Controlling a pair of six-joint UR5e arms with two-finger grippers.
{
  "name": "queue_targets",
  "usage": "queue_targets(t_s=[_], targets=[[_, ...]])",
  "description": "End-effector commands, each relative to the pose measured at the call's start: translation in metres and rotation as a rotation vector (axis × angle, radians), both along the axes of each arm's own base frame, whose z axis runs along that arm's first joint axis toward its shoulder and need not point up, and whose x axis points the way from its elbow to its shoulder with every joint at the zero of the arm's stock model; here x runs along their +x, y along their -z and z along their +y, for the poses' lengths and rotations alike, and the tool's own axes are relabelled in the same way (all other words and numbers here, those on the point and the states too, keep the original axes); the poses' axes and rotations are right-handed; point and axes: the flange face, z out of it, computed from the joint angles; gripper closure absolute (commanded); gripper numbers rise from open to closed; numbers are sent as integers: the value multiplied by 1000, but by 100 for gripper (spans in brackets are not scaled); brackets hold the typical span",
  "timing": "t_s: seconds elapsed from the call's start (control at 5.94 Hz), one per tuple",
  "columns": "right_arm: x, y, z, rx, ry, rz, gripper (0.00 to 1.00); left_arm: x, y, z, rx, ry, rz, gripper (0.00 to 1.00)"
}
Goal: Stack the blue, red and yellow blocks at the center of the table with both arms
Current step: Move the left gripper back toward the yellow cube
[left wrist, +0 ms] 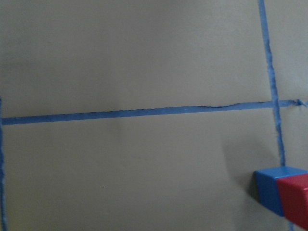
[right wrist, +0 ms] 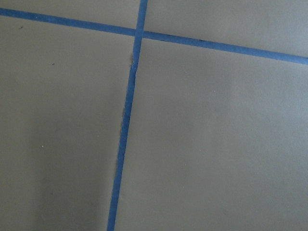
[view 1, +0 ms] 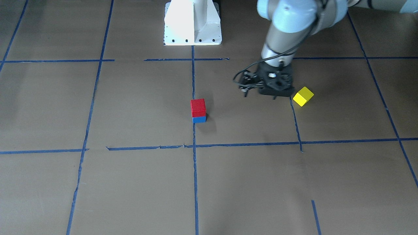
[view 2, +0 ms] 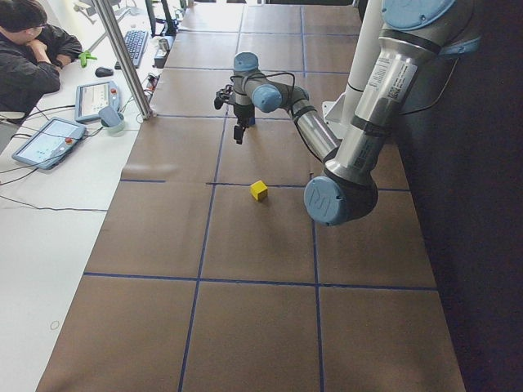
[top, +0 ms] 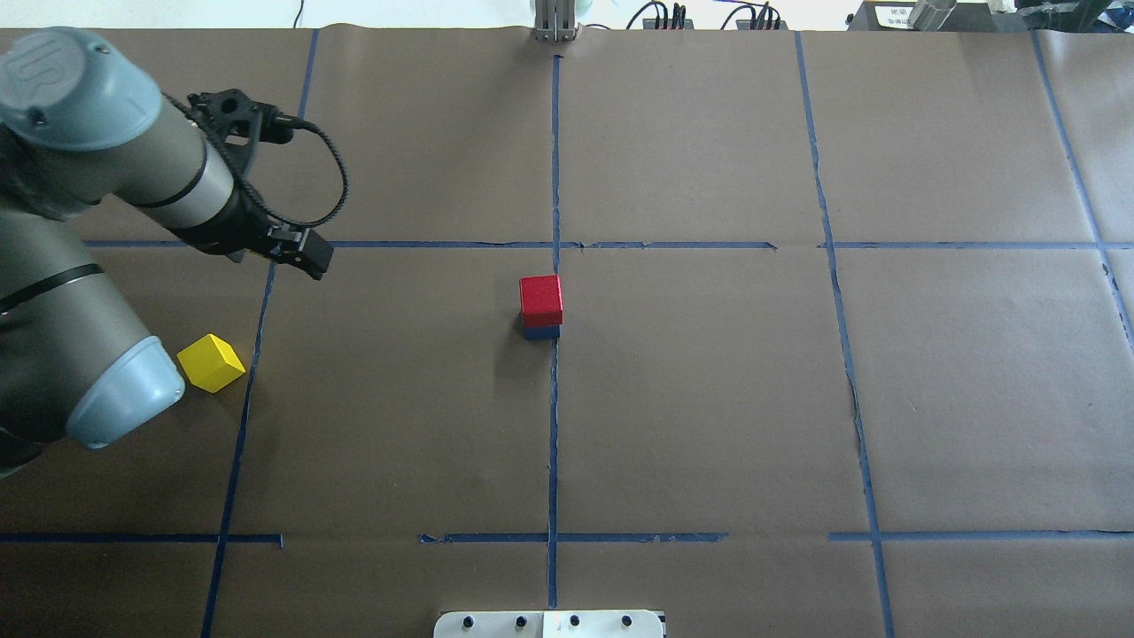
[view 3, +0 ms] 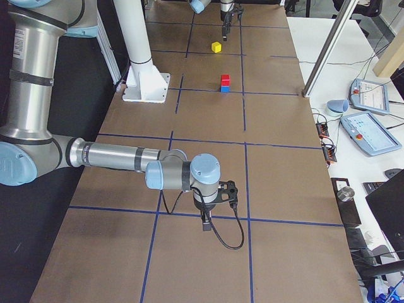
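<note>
The red block (top: 540, 299) sits squarely on the blue block (top: 540, 332) at the table's (top: 709, 399) middle, on the centre tape line. This stack also shows low right in the left wrist view, blue block (left wrist: 269, 187) beside red block (left wrist: 294, 199). The yellow block (top: 211, 363) lies alone, turned at an angle, on the robot's left. My left gripper (top: 306, 255) hovers over the table beyond the yellow block (view 1: 303, 96), apart from it, fingers seemingly spread and holding nothing. My right gripper (view 3: 205, 222) hangs far off over the robot's right end; it is open and empty.
The white pedestal base (view 1: 192, 23) stands at the robot's edge of the table. A person (view 2: 29, 49) sits at a side desk with tablets (view 2: 49, 139) beyond the far edge. Torn tape edges mark the paper.
</note>
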Motion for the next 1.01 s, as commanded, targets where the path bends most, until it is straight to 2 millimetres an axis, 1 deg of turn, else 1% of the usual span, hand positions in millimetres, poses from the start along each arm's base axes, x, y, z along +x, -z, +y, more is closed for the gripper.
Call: queue_targets(t_s=[0.0, 0.17, 0.34, 0.51, 0.67, 0.84], targets=[[0, 0, 0, 0, 0, 0, 0, -33, -64, 30, -142, 80, -22, 0], [0, -1, 1, -2, 0, 0, 0, -39, -81, 38, -263, 199, -9, 0], [0, 0, 0, 0, 0, 0, 0, -44, -98, 46, -334, 279, 9, 0], [0, 0, 0, 1, 1, 0, 0, -43, -113, 50, -387, 370, 61, 0], [0, -1, 1, -1, 1, 0, 0, -24, -127, 47, -408, 447, 115, 0], [-1, -1, 1, -1, 4, 0, 0, 3, -143, 52, -394, 473, 128, 0]])
